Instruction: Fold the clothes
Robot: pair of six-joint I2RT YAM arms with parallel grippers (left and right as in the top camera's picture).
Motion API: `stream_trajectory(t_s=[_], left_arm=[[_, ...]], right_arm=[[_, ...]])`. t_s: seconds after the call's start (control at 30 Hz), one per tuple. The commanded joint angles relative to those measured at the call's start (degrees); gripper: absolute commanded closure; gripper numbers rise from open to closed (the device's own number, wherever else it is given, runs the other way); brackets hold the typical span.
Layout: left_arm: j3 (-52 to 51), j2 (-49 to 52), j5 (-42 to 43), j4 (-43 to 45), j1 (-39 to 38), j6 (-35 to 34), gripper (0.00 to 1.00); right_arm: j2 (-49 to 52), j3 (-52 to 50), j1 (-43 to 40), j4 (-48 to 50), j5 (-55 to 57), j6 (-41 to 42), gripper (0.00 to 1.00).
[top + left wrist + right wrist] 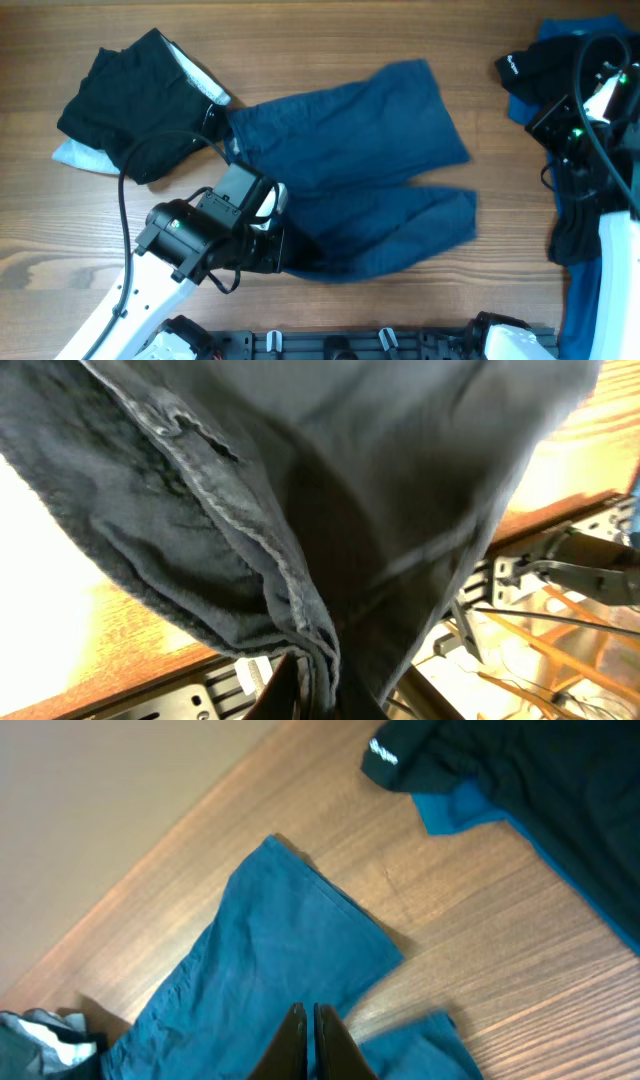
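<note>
Left gripper (318, 688) is clamped shut on a bunched-up bit of the dark blue shorts (360, 150), right by a stitched seam. In the wrist view that cloth is draped over most of the frame and raised off the table (300, 30). From overhead, the rest of the shorts is spread across the middle of the table, with one leg toward the far edge and the other rumpled along the near side. Just to the left, a black bundle (130, 100) with white lining is touching the shorts. The right gripper (308, 1020) is seen with fingers pressed together and nothing held. Its arm is over at the right edge, by a black top (545, 65) with a small white logo.
</note>
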Motion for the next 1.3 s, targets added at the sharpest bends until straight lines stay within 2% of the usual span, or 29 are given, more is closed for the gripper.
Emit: stream_trajectory(t_s=[0.0,0.1,0.17,0.23,0.47,0.53,0.6,0.77,0.93,0.97,1.1,1.2,1.27], left_arm=[[0.57,-0.52,-5.53,0.61,-0.63,-3.02,0.96],[0.57,-0.52,-7.23,2.38,-0.63,-3.61,0.96],[0.57,-0.52,-7.48,3.87,-0.63,-3.58,0.96],[0.57,-0.52,-8.52,4.79,-0.63,-3.58,0.96],[0.57,-0.52,-10.49,5.18,-0.63,-3.43,0.94],[0.57,-0.52,-10.64,5.16,-0.63,-3.32,0.93],[0.57,-0.52,-11.13,5.14,-0.63,-3.02,0.93],[0.57,-0.52,-11.30,5.79,-0.63,-2.91,0.92],[0.57,-0.52,-11.30,6.21,-0.63,-2.93,0.93],[0.57,-0.52,-11.30,6.21,-0.63,-2.93,0.93],[0.57,-0.52,-11.30,6.23,-0.63,-2.93,0.93],[0.57,-0.55,-11.30,6.19,-0.63,-2.93,0.96],[0.59,-0.59,-11.04,6.05,-0.63,-2.97,0.96]], right_arm=[[5.95,0.90,-0.04,-4.04,-3.30,-2.12,0.96],[12.24,0.87,-0.04,-13.51,-3.69,-7.34,0.93],[16.68,0.46,-0.04,-19.98,-6.97,-13.42,0.81],[18.93,-3.28,-0.04,-22.29,-11.69,-17.57,0.76],[12.04,-24.09,-0.04,-16.83,-16.00,-14.14,0.65],[9.97,-30.32,-0.04,-14.91,-16.65,-11.61,0.56],[9.01,-35.69,-0.04,-13.33,-18.25,-10.62,0.54],[8.72,-43.60,-0.02,-3.74,-23.58,-7.54,0.48],[8.72,-44.50,-0.04,7.67,-24.26,-1.57,0.49],[8.72,-44.50,-0.04,8.20,-24.20,-1.62,0.52],[8.70,-44.39,-0.04,9.92,-18.91,-1.66,0.94],[7.56,-40.52,-0.04,8.87,-16.98,-2.86,0.95],[4.68,-32.13,-0.04,3.48,-14.40,-3.30,0.96]])
